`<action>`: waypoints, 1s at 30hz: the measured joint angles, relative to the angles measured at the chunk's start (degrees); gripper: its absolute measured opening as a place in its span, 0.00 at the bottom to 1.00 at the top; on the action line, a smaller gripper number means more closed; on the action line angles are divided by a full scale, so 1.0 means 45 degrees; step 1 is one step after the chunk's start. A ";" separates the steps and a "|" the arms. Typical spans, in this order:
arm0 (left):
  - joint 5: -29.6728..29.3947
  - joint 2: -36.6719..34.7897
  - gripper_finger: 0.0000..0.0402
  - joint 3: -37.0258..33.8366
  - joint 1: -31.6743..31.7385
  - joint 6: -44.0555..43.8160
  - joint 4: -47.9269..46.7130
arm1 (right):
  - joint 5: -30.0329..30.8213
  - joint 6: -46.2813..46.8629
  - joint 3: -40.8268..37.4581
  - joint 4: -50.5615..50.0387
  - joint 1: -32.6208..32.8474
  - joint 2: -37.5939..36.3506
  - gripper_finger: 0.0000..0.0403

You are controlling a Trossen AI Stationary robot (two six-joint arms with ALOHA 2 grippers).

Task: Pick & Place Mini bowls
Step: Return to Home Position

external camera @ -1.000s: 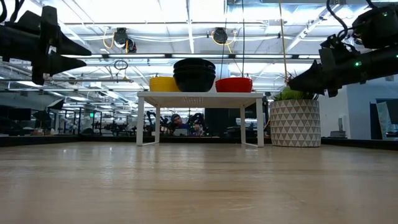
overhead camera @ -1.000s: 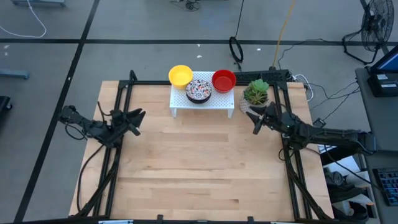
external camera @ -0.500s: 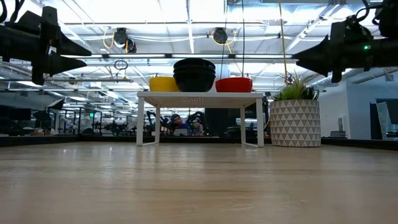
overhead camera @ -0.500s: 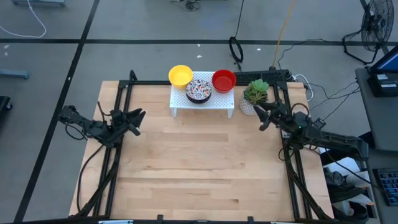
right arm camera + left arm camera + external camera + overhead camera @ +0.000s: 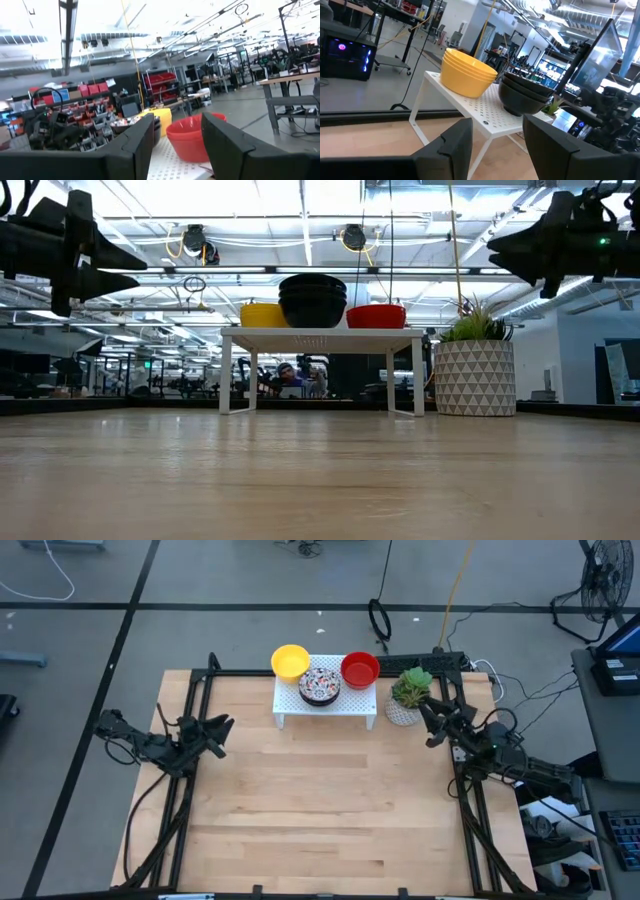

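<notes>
With the mini bowls point(image 5: 320, 684) sitting stacked on the white rack point(image 5: 345, 708) at upper centre, the right gripper point(image 5: 429, 725), spread and empty, is hanging near the plant pot point(image 5: 404, 712), risking clipping it if it swings inward, while the left gripper point(image 5: 221, 736) is idling, also spread, at mid-left.

You are working in a big open robotics lab, more workshop hall than office. Your wooden worktop point(image 5: 320, 810) sits in a dark metal frame point(image 5: 240, 673) on a grey floor point(image 5: 200, 600) with cables point(image 5: 380, 618) trailing across it. Beyond it you can see strip lights point(image 5: 300, 200) under a high ceiling, shelves of red storage bins point(image 5: 160, 80), other benches point(image 5: 287, 77) and a lit computer tower point(image 5: 345, 52).
</notes>
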 joint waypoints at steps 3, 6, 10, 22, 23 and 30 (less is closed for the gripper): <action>0.0000 0.0000 0.44 0.0000 0.0002 0.0000 0.0000 | 0.0000 0.0002 0.0000 -0.0043 0.0000 0.0034 0.39; -0.0002 0.0000 0.44 0.0000 0.0002 0.0000 0.0000 | 0.0000 0.0000 0.0000 -0.0071 0.0000 0.0034 0.39; -0.0002 0.0000 0.44 0.0000 0.0002 0.0000 0.0000 | 0.0000 0.0000 0.0000 -0.0058 0.0000 0.0039 0.39; -0.0002 0.0000 0.44 -0.0005 -0.0002 0.0000 0.0000 | 0.0010 0.0005 0.0005 -0.0049 0.0029 0.0019 0.39; 0.0002 0.0000 0.44 -0.0005 -0.0002 0.0000 0.0000 | 0.0005 0.0005 0.0005 -0.0044 0.0058 0.0019 0.39; -0.0002 0.0000 0.44 -0.0005 0.0002 0.0000 0.0000 | 0.0005 0.0002 0.0005 -0.0042 0.0130 0.0039 0.39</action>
